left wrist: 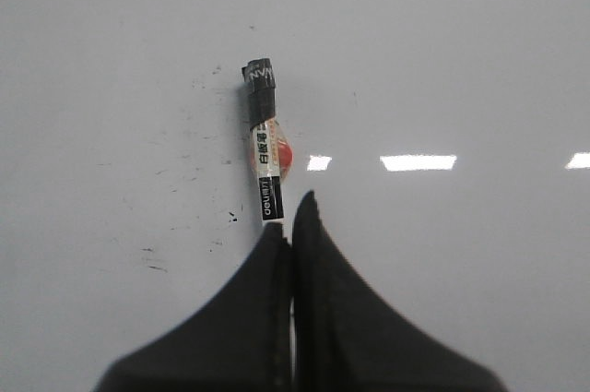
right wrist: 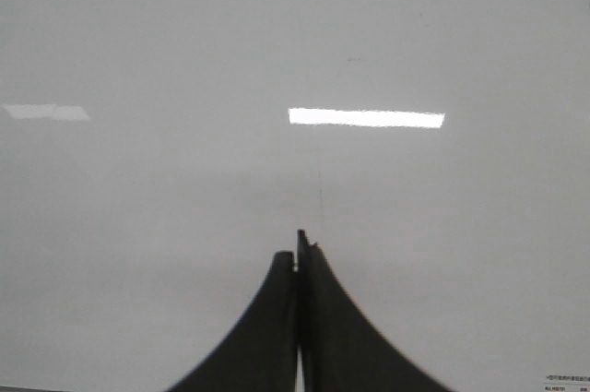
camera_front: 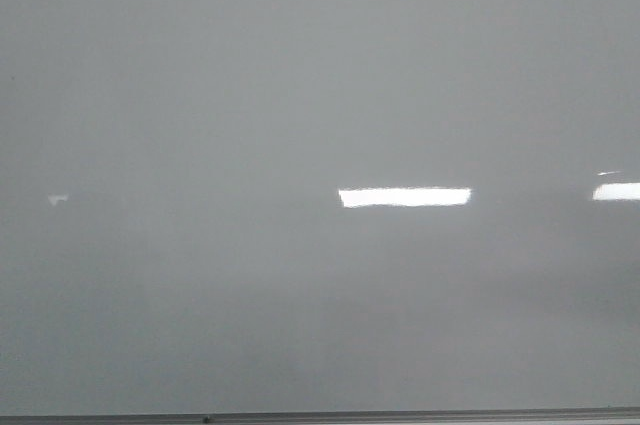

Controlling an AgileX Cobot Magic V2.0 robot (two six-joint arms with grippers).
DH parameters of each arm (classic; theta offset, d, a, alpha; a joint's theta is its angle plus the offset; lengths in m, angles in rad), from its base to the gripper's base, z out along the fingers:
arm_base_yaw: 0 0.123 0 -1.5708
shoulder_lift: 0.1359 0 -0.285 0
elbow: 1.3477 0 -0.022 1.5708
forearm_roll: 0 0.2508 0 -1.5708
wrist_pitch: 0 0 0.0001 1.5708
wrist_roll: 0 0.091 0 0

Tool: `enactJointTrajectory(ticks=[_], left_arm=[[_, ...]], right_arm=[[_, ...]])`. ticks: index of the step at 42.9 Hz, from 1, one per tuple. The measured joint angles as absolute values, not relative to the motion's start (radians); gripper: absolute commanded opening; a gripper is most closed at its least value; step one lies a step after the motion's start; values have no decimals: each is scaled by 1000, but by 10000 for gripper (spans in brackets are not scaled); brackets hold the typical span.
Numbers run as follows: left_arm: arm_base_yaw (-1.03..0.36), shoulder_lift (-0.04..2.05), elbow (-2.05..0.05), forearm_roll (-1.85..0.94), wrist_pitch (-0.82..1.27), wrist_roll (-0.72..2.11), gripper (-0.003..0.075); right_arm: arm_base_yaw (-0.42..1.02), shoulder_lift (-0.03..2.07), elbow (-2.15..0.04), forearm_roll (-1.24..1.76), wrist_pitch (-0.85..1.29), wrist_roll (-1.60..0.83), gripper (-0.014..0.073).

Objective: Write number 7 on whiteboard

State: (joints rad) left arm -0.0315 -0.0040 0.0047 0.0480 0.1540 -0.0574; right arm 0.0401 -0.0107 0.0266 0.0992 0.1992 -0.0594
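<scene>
We see the large glossy pale grey whiteboard (camera_front: 250, 95) filling the front view, its thin grey frame running along the near edge, with bright glare patches but no black marker figure of the number 7 on it yet. The writing has not begun.

In the left wrist view a short black marker pen with a white printed label (left wrist: 265, 154) lies flat on the board, just beyond the tips of the left hand (left wrist: 291, 226), whose fingers are pressed together and hold nothing. The right hand (right wrist: 299, 249) is likewise closed and empty.

We judge the pen light, stiff and smooth, apt to roll on the slick board. We would open wide and grip across the labelled middle of the barrel, firmly enough that the tip does not slip while pressing.
</scene>
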Motion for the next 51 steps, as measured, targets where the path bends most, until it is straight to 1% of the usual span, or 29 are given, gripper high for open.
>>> enactJointTrajectory(ticks=[6,11,13,16,21,27,32,36,38,40,41,42,43,44,45,48,49,50,51], left_arm=[[-32,-4,5,48,111,-57,-20],[-32,-4,2,46,-8,-57,-21],[-32,-4,-9,43,-48,-57,-20],[-32,-4,-53,39,-53,-57,-20],[-32,1,-163,54,30,-57,-20],[-32,87,-299,89,190,-57,-21],[-32,196,-356,112,288,-56,-20],[-32,260,-372,123,310,-56,-19],[-32,279,-374,127,312,-56,-6],[-32,293,-374,127,312,-56,39],[-32,296,-374,129,312,-56,70],[-32,298,-374,129,312,-56,106],[-32,298,-374,129,312,-56,163],[-32,300,-374,129,312,-56,195],[-32,300,-374,129,312,-56,265],[-32,300,-374,129,314,-56,427],[-32,300,-374,129,314,-56,475],[-32,300,-374,129,314,-56,532],[-32,300,-374,129,314,-56,566]], right_arm=[[40,-11,27,99,174,-59,-62],[40,-11,11,99,167,-59,-62],[40,-11,-24,99,176,-59,-60],[40,-11,-95,99,211,-59,-60],[40,-2,-248,99,329,-59,-60],[40,112,-390,99,445,-42,-60],[40,216,-452,99,472,-35,-60],[40,279,-467,99,474,-33,-60],[40,296,-469,99,477,-33,-52],[40,306,-469,99,480,-33,-25],[40,308,-469,99,482,-33,7],[40,310,-469,99,484,-33,39],[40,311,-469,99,485,-33,78],[40,311,-469,99,486,-33,122],[40,311,-469,99,486,-33,190],[40,312,-471,99,486,-33,358],[40,312,-471,99,486,-33,429],[40,312,-471,99,486,-33,476],[40,312,-471,99,486,-33,505]])
